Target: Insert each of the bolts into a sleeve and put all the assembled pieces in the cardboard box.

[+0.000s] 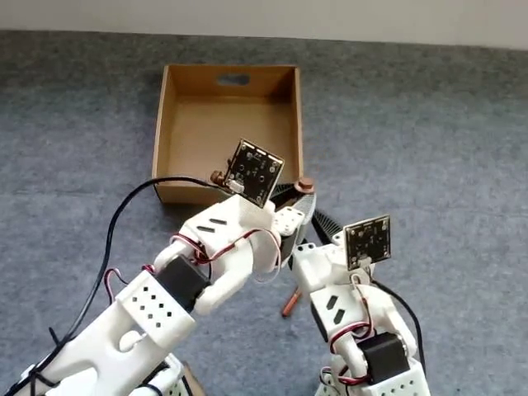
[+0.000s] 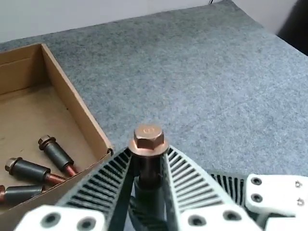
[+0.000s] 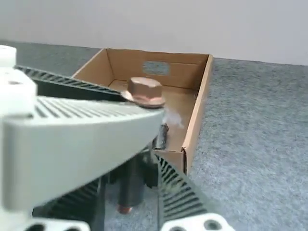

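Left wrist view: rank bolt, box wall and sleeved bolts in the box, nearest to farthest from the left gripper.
1. Bolt, held in the left gripper.
2. Box wall, its corner close by.
3. Sleeved bolts, behind that wall, inside the box.

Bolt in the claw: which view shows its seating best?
Left wrist view: the bolt head faces the camera, the left claw shut on the shank beneath. The right wrist view gives a side look partly behind the left claw; the high view, the head from above.

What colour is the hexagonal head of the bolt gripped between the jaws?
Coppery brown. The bolt shows it best in the left wrist view.
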{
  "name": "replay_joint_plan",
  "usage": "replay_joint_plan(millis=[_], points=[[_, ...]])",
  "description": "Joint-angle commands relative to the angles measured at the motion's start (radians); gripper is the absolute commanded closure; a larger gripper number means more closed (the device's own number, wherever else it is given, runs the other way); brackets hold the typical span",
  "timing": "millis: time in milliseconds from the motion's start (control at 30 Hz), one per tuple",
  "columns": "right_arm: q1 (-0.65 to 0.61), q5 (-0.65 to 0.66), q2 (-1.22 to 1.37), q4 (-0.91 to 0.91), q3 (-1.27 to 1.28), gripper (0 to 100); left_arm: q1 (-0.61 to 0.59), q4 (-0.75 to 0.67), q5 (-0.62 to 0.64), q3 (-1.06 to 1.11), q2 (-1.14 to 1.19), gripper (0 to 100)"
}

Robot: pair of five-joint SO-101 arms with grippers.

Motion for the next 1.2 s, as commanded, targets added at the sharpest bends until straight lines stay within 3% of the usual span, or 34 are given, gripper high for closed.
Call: replay_joint_plan(millis=[0,333,567,900,1167], points=[[0.001,-0.009,-0.012,0.001,-0.058,99.2,-0.025,0.057,0.003,-0.045,-0.007,99],[0.001,-0.009,-0.012,0.001,-0.058,99.2,-0.025,0.110,0.003,-0.045,-0.007,99],[0.001,-0.006,-0.012,0.001,-0.058,99.2,-0.025,0.141,0.002,-0.050,-0.007,88],[0.001,-0.006,-0.012,0.001,-0.056,99.2,-0.025,0.150,0.002,-0.045,-0.094,88],[0.001,-0.006,-0.012,0.001,-0.056,99.2,-0.025,0.301,0.002,-0.045,-0.229,87]])
